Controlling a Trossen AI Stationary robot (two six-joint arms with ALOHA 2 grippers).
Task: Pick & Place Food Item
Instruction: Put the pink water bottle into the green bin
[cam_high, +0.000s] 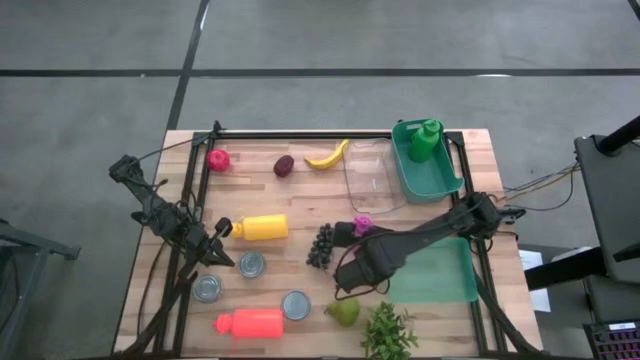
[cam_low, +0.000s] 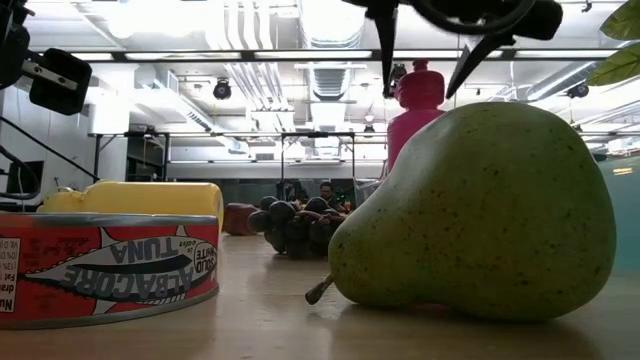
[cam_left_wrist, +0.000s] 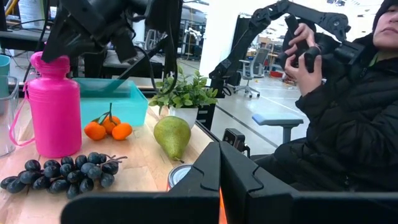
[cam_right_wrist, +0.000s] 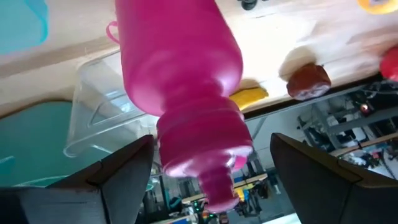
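**Pear pick: where I'd grab it**

My guess is the pear (cam_high: 343, 311) is the food item here. It's lying on its side close to the counter's (cam_high: 300, 205) edge that sits at the bottom of the overhead view, a bit right of the middle. A tuna can (cam_high: 296, 305) sits on one side of it and a little green plant (cam_high: 388, 332) on the other.

The right gripper (cam_high: 352, 282) hangs above the pink bottle with its fingers spread wide and nothing in them. It's lined up with the upright bottle behind the pear, not with the pear itself.

The pear looks like hard, smooth plastic, so probably light, stiff and a bit slippery. Being rounded, it could roll or squirt out of a pinch. I'd close across the fat belly, not the tapered neck or the stem.

The left gripper (cam_left_wrist: 219, 168) is parked over by the cans with its fingers pressed together.

The counter is plain butcher-block wood, flat and matte, and pretty cluttered, with grapes (cam_high: 321, 246) near the bottle. The room is an open lab with ceiling lights, and there's a person (cam_left_wrist: 348, 124) in a dark jacket off the counter's side.
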